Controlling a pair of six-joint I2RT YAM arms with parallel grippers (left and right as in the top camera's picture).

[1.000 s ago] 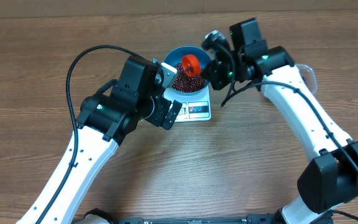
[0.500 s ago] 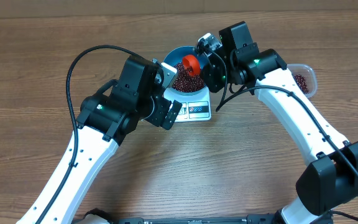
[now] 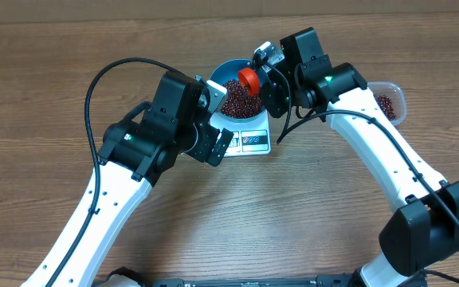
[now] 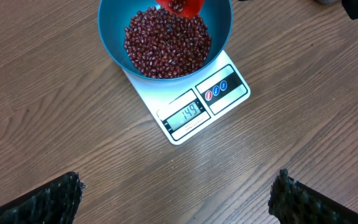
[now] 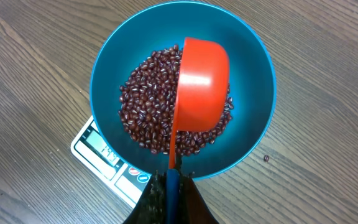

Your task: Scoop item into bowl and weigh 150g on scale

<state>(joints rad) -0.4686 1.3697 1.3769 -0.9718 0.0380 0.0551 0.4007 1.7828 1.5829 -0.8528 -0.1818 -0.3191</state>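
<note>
The left fingers (image 4: 48,199) stood spread wide and empty, hovering over the bench (image 4: 55,124) just short of the scale (image 4: 232,93). The white scale lay flat on the bench, and its display (image 4: 188,113) read 149. The blue bowl (image 4: 107,25) sat on the scale's platform, holding a loose heap of dark red-brown beans (image 4: 166,46) that covered its bottom and rose partway up the walls. An orange scoop (image 5: 201,81) hung over the beans inside the bowl, tipped so that its rounded back faced the right wrist camera. The right fingers (image 5: 148,208) were clamped tight on the scoop's handle at the near rim of the bowl. One stray bean (image 5: 266,158) lay on the bench just beside the bowl. Well to the right, a clear plastic tub (image 3: 390,89) held more of the beans.

Compared with a second before, the right arm had swung leftward, uncovering the tub it had hidden, and the scoop had shifted slightly toward the bowl's far rim. The left arm had not moved.
</note>
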